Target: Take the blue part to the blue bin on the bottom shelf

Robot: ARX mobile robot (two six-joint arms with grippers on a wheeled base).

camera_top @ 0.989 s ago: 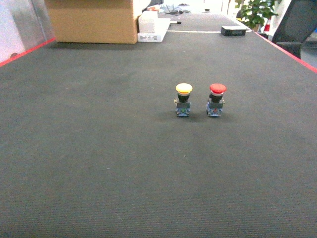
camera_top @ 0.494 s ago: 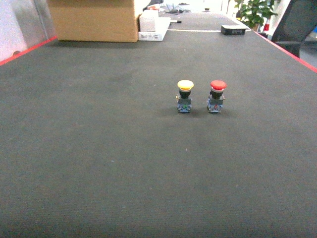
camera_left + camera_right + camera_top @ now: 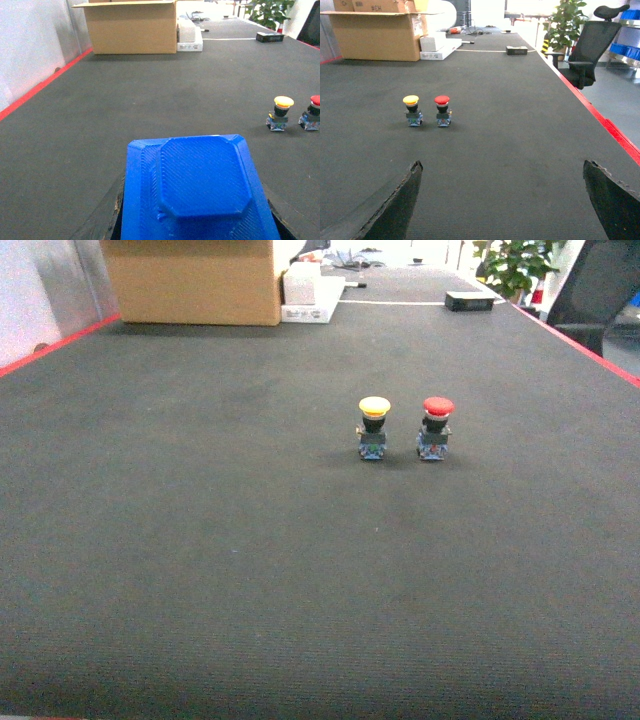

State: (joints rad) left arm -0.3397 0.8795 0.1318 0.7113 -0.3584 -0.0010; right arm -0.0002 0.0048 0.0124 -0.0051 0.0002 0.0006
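Dark grey matting fills the head view, with a yellow-capped button and a red-capped button right of centre. Bottom centre of the left wrist view, the blue part seems clasped by the left gripper. The right gripper is spread wide.

**Blue part seen at the left wrist**

The blue part fills the lower middle of the left wrist view. It is bright blue plastic with fine ribbed lines and a raised octagonal top face. Its lower edge is cut off.
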